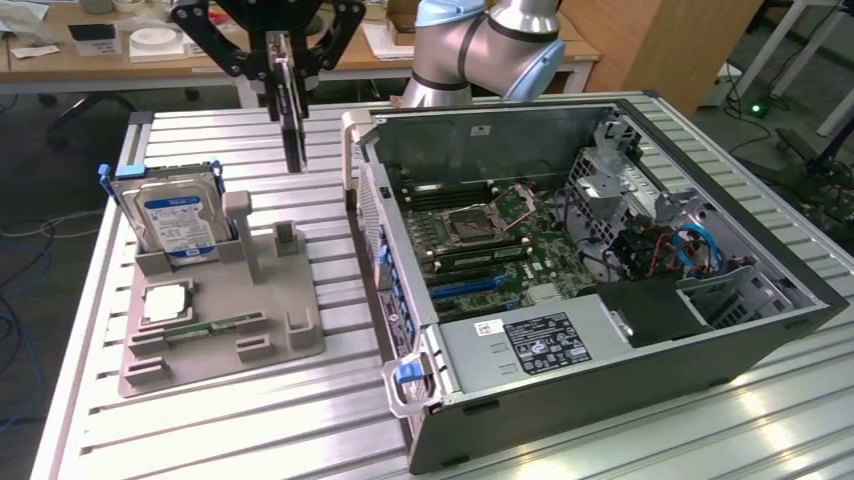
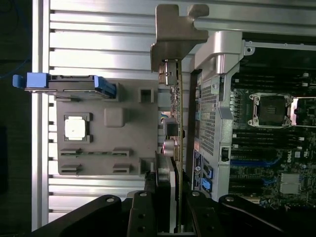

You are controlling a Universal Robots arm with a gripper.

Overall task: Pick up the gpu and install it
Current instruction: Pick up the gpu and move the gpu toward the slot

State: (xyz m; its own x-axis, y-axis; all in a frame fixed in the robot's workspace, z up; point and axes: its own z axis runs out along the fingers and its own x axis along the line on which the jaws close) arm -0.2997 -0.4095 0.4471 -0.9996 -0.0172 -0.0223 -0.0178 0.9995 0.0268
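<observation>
**A:** Fingers (image 2: 142, 216) first: what were they doing?

**B:** They were clamped narrow on the gpu (image 1: 290, 105), which hung upright and edge-down from the gripper (image 1: 286, 60), clear of the table.

**A:** And where was that, going by the computer case (image 1: 627, 385)?

**B:** Farthest from the case, on the exterior view's left, the hard drive (image 1: 174, 215) stood in the grey holder (image 1: 267, 345). A square chip (image 1: 166, 303) and a memory stick (image 1: 220, 325) lay in front of it. The gpu hung between that holder and the case's near wall, closer to the case. Inside the case, the motherboard (image 1: 487, 235) lay open to view.

**A:** So how far along was it?

**B:** I'd judge the pickup done. The card was in the air but outside the case, so seating it in a slot was all left.
</observation>
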